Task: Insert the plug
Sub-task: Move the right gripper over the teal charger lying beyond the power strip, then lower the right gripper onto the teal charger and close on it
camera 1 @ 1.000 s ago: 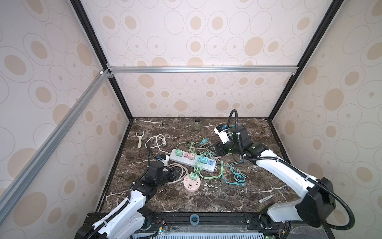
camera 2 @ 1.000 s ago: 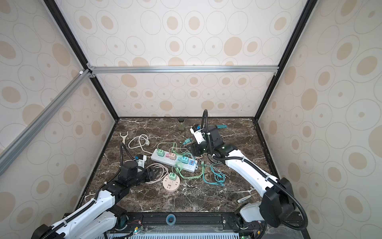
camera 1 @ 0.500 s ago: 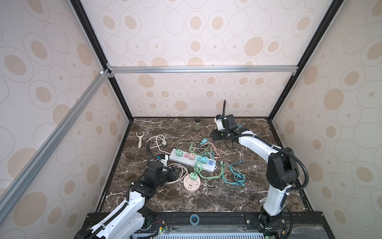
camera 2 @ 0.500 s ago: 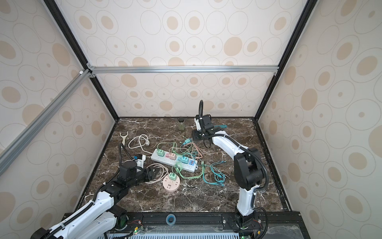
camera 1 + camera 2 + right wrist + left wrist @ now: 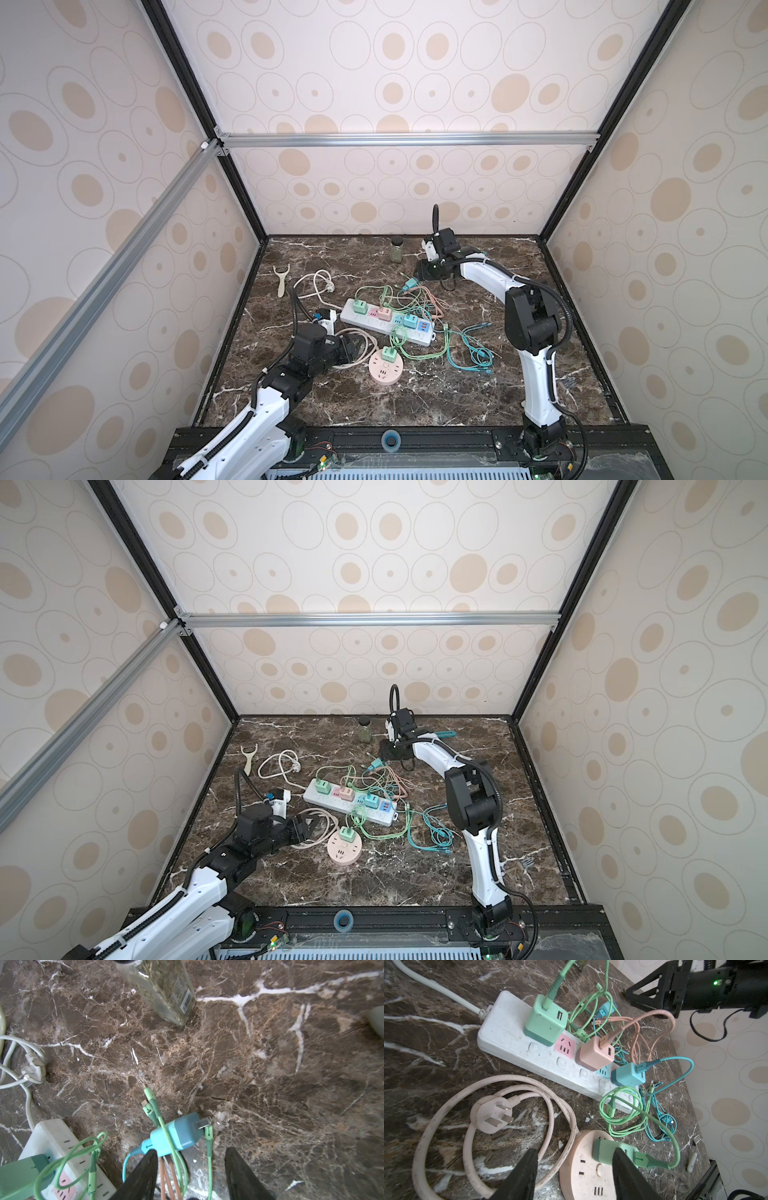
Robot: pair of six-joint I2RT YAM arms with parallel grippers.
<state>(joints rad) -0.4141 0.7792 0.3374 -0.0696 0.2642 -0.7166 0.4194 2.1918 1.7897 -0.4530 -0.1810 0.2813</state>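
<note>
The blue plug [image 5: 178, 1134] lies on its side on the marble surface [image 5: 415, 399], between the middle and the far edge, with its two metal prongs bare. A blue cable goes out from its back end and a thin green cable crosses over its body. In both top views it is just beyond the far side of the white power strip [image 5: 386, 328].

The right gripper [image 5: 191, 1151] is low over the surface just beside this plug. Its jaws stand apart and nothing is between them; one finger [image 5: 145, 1174] is very near the cable end of the plug, but I cannot tell if it touches.

The strip lies across the middle of the surface and carries a green adapter [image 5: 545, 1020], a pink adapter [image 5: 596, 1053] and a blue adapter [image 5: 628, 1075]. Green, blue and pink cables lie tangled on its right side.

Nearer the near edge lies a round pink socket [image 5: 583, 1176] with a second green adapter [image 5: 608, 1153] in it. The left gripper [image 5: 575, 1151] hangs beside it with jaws apart, gripping nothing. A pink three-pin plug [image 5: 490, 1113] lies inside the loop of its own cord.

A glass jar [image 5: 397, 248] stands near the far edge.
</note>
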